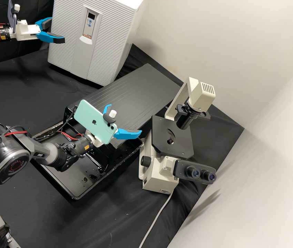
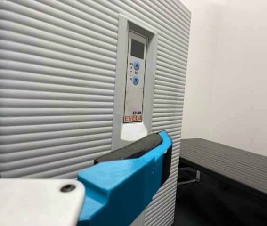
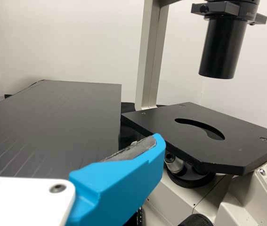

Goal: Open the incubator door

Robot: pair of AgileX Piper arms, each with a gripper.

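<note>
Left claw: 2 fingers apart, near incubator on table | right claw: spread wide | door: closed | risk: off-line approach, fingertip skids off handle lip; overhard pull, incubator shifts

Obstacle, far left: incubator, ribbed front facing left gripper. Passage, left: over black cloth, between incubator and tray. Above tray: right arm, a bar to low crossing. Passage, middle: air over grooved board, between incubator and microscope. Obstacle, right: microscope, stage near right gripper; tube overhanging, gap between tube and stage. Near, right of tray: cable across cloth. Limit, right: white wall.
</note>
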